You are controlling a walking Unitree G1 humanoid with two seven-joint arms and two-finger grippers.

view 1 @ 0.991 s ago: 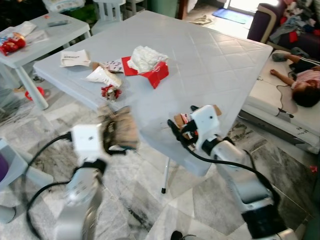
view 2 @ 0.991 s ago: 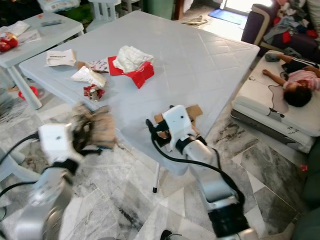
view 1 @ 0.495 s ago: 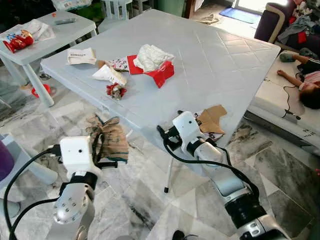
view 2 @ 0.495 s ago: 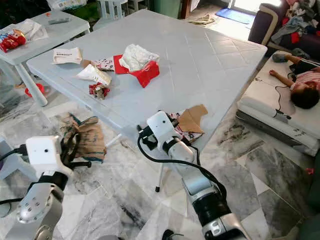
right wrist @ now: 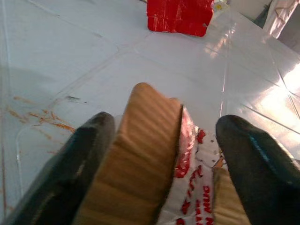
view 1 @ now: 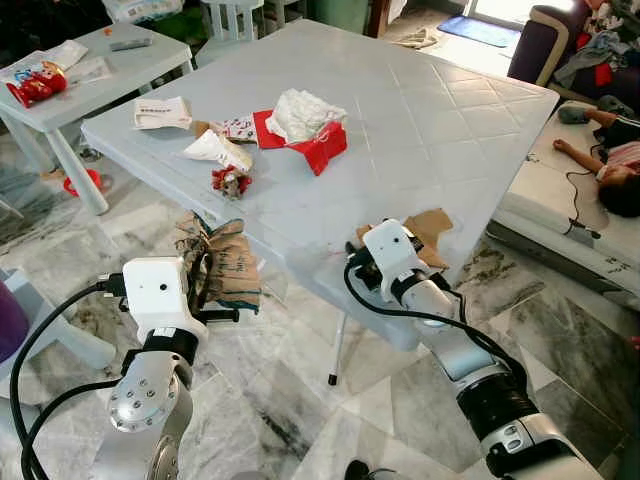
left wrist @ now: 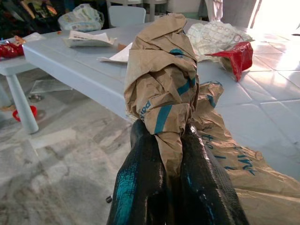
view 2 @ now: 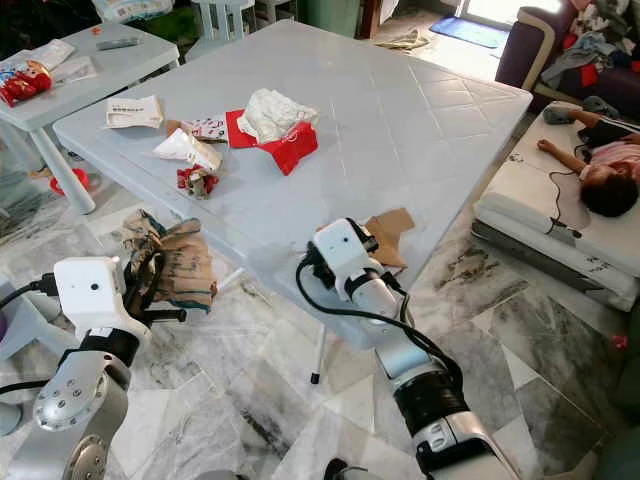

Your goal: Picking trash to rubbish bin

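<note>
Gathering trash for the bin
Left gripper (left wrist: 171, 140) clenches the paper bag (view 1: 222, 268); right gripper (right wrist: 161, 140), fingers spread, straddles cardboard (right wrist: 138, 164) to grasp it.

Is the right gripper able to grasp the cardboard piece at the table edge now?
Probably yes: the right gripper is open, its fingers on either side of the cardboard piece, a printed wrapper also between them.

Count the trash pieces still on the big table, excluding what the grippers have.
5: white paper, small printed wrapper, white cone wrapper, small red wrapper, red box with crumpled tissue. More may hide beneath.
</note>
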